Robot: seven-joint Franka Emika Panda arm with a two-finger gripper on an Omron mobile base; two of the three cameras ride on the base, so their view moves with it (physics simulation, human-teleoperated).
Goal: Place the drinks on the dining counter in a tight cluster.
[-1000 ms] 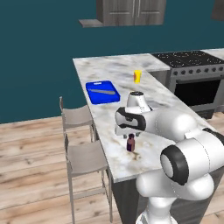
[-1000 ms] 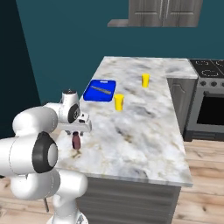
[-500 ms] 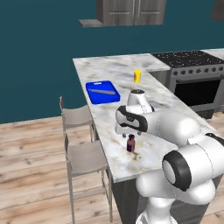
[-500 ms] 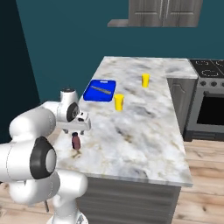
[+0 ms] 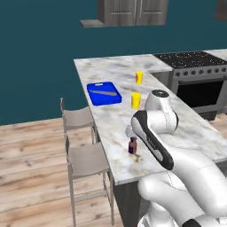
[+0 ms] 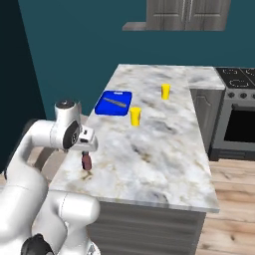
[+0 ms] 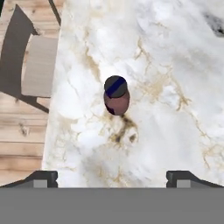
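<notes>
A short dark maroon drink (image 5: 132, 146) (image 6: 86, 162) stands upright on the marble dining counter (image 5: 114, 120) (image 6: 164, 149), close to its near left edge. My gripper (image 5: 131, 134) (image 6: 87, 148) hangs just above the bottle, open and holding nothing. In the hand view I look straight down on the drink's dark cap (image 7: 116, 93), which stands free on the counter (image 7: 175, 109). The gripper (image 7: 113, 177) is spread wide there, with its two fingertips (image 7: 42, 177) far apart and clear of the bottle.
A blue cutting board (image 5: 103, 92) (image 6: 114, 102) with a grey tool on it lies farther back. Two yellow cups (image 5: 135, 100) (image 6: 165, 91) stand beyond the bottle. Two stools (image 5: 84, 157) line the counter's left side, and a stove (image 5: 197, 75) stands at the right.
The gripper has opened and let go of the maroon drink, which stays upright on the counter. The hand has lifted slightly above it.
</notes>
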